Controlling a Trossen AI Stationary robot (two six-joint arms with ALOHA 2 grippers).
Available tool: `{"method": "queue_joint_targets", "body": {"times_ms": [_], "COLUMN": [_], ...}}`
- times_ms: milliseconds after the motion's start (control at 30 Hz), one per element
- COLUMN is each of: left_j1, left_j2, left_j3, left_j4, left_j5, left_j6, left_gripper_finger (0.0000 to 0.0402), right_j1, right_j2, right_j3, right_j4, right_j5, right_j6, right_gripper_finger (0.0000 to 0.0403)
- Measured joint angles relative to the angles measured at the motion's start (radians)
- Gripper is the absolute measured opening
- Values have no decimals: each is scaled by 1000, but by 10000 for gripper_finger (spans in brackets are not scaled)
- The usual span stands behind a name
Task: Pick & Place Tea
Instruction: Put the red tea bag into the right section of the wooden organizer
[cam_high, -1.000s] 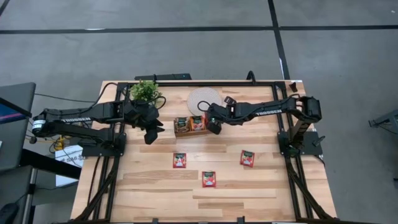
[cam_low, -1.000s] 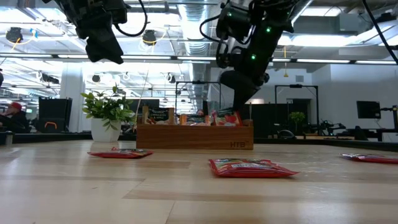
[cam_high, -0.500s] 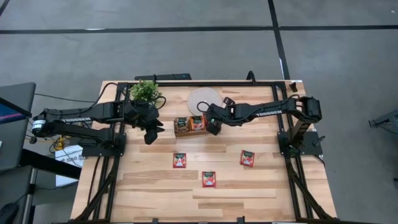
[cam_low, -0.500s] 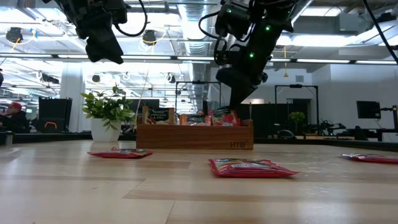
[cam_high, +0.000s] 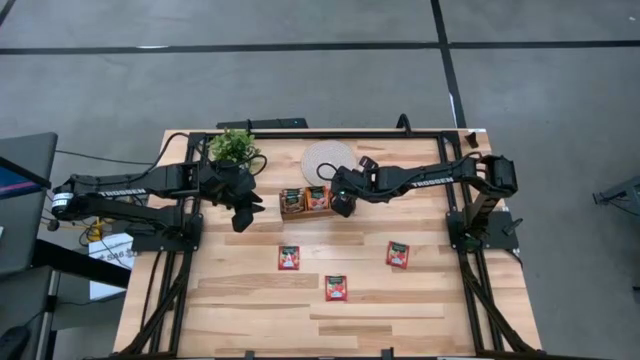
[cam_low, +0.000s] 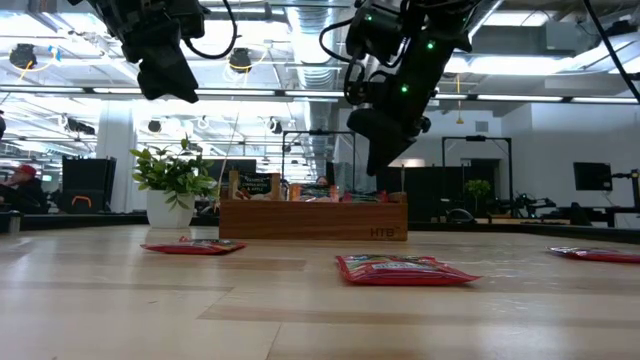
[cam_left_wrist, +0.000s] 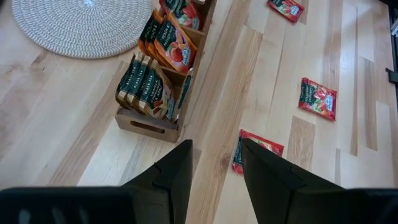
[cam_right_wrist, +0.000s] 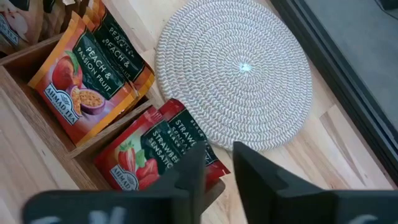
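Above the right end of the wooden tray (cam_high: 305, 203) hung the right claw (cam_high: 343, 205), its fingers a little spread and with nothing between them. Directly under it, the end compartment held red strawberry sachets (cam_right_wrist: 149, 155) standing upright, and the next compartment held the peach sachets (cam_right_wrist: 87, 87). I judged this to be the placing step at its end – one sachet delivered into the tray, the claw free above it.

The left claw (cam_high: 243, 215) waited over the tabletop (cam_high: 420, 300) beside the tray's left end, also spread and empty.

Three loose sachets were not yet collected. They lay flat on the tabletop, well apart from the tray: one (cam_high: 289, 257) in front of the tray, one (cam_high: 336, 288) nearer to the front edge, one (cam_high: 398, 254) more to the right side.

For the next move I would lift the right claw clear of the tray wall, carry it to the sachet on the right side, and lower it with the fingers wide. A flat sachet gives almost no edge to take – so I think the fingertips must come down very close to the wood before they close.
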Motion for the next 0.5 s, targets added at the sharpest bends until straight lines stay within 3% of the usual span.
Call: {"method": "queue_joint_targets", "body": {"times_ms": [233, 500], "left_j1": [0, 0], "left_j2": [0, 0], "left_j3": [0, 0], "left_j4": [0, 0], "left_j5": [0, 0], "left_j6": [0, 0], "left_gripper_finger": [128, 128], "right_j1": [0, 18], "right_j2": [-3, -107], "right_j3": [0, 0], "right_j4": [-1, -96], "right_j5": [1, 0], "right_j6": [0, -23], "right_gripper_finger": [128, 113]}}
